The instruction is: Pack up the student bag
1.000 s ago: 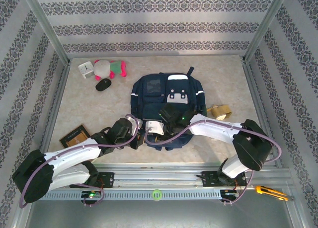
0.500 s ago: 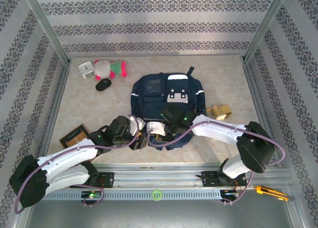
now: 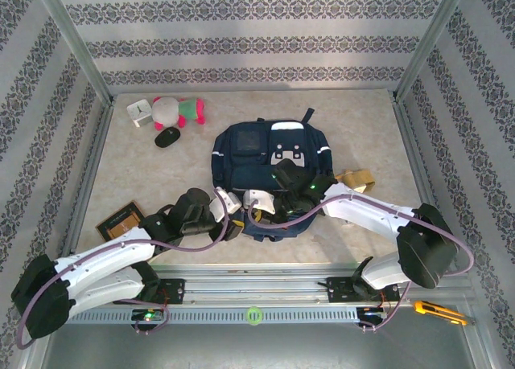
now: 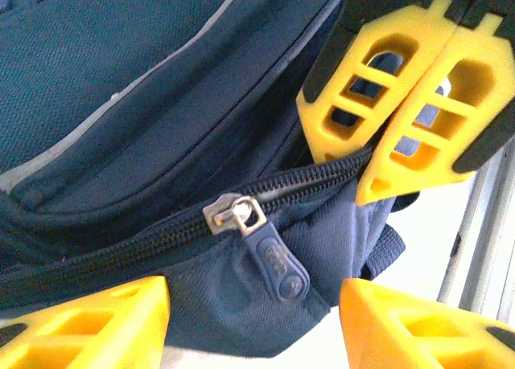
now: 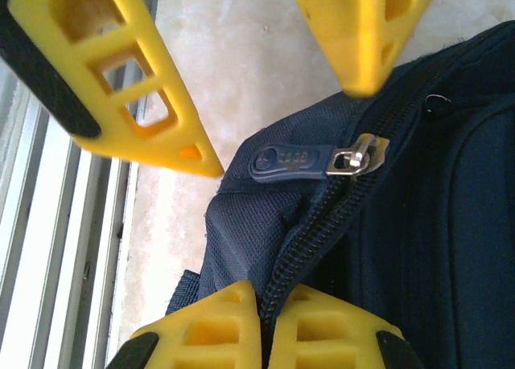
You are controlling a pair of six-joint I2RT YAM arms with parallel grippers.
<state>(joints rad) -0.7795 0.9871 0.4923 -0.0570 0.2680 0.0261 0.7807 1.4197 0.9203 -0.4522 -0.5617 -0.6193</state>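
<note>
Three pale walls are closing in the table: the back wall (image 3: 257,31), the left wall (image 3: 32,120) and the right wall (image 3: 483,120), each carrying dark patterned bands running along it. Two grey metal posts, the left post (image 3: 74,43) and the right post (image 3: 430,43), are slanting up from the far corners. The tabletop (image 3: 161,176) is showing a pale, marbled surface under bright, even light. A metal rail (image 3: 257,284) is running along its near edge.
</note>
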